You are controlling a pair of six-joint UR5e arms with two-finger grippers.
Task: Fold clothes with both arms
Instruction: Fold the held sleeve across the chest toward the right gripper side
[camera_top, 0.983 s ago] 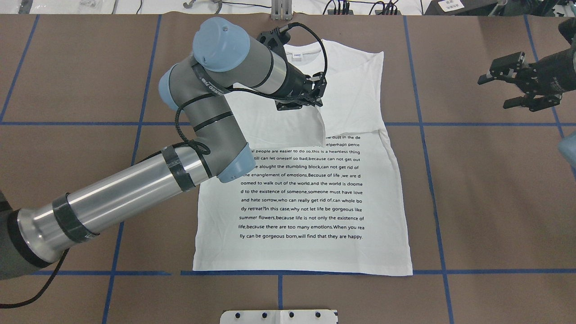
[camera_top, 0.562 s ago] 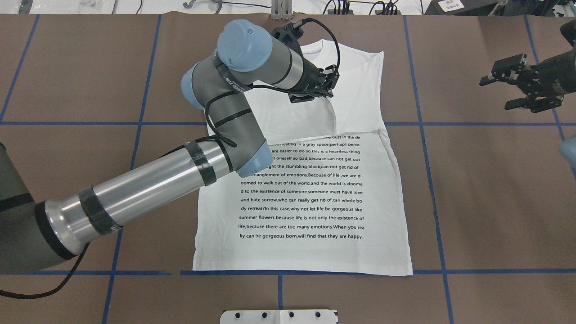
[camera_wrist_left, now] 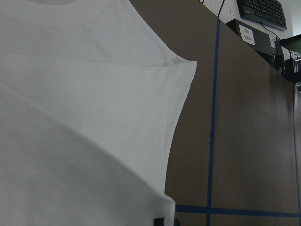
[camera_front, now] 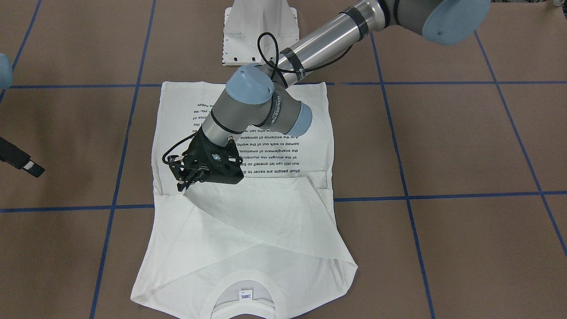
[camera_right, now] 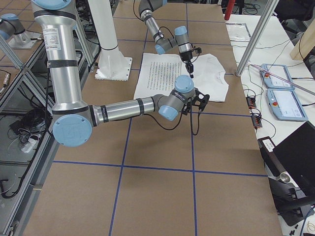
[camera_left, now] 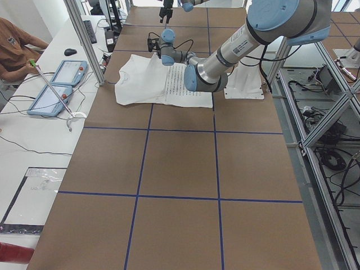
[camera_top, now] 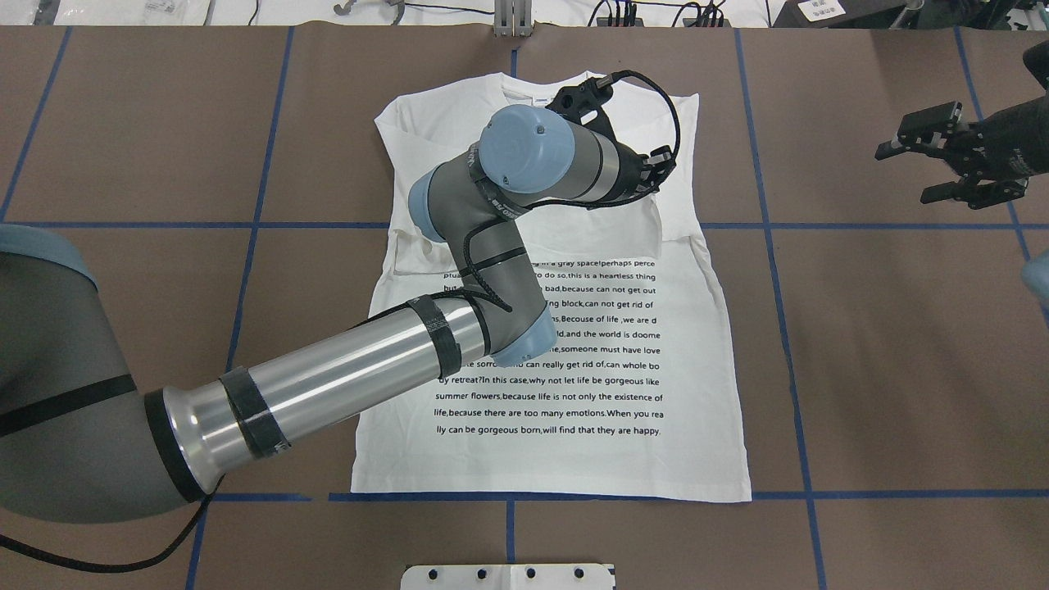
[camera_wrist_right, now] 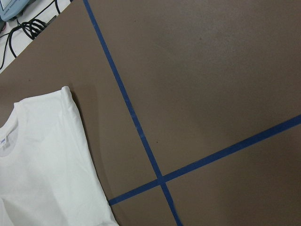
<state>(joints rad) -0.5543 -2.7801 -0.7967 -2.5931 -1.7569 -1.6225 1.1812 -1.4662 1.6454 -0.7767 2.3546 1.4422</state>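
The white T-shirt (camera_top: 565,393) lies flat with its black text up and its collar at the far edge. It also shows in the front view (camera_front: 199,248). My left gripper (camera_top: 660,169) is shut on the end of the sleeve (camera_front: 266,212) and holds it low over the chest, near the shirt's right shoulder; the sleeve is stretched across the upper chest. It also shows in the front view (camera_front: 182,185). My right gripper (camera_top: 901,174) is open and empty, above the bare table well to the right of the shirt.
The brown table (camera_top: 885,369) has a grid of blue tape lines. The white pedestal base (camera_front: 259,31) stands just in front of the shirt's hem. Operators' tablets (camera_left: 53,84) and cables lie beyond the table's far edge.
My left gripper has moved right across the shirt's chest, pulling the sleeve with it toward the right shoulder. Less of the text and more of the left shoulder now show. The right gripper has barely moved.
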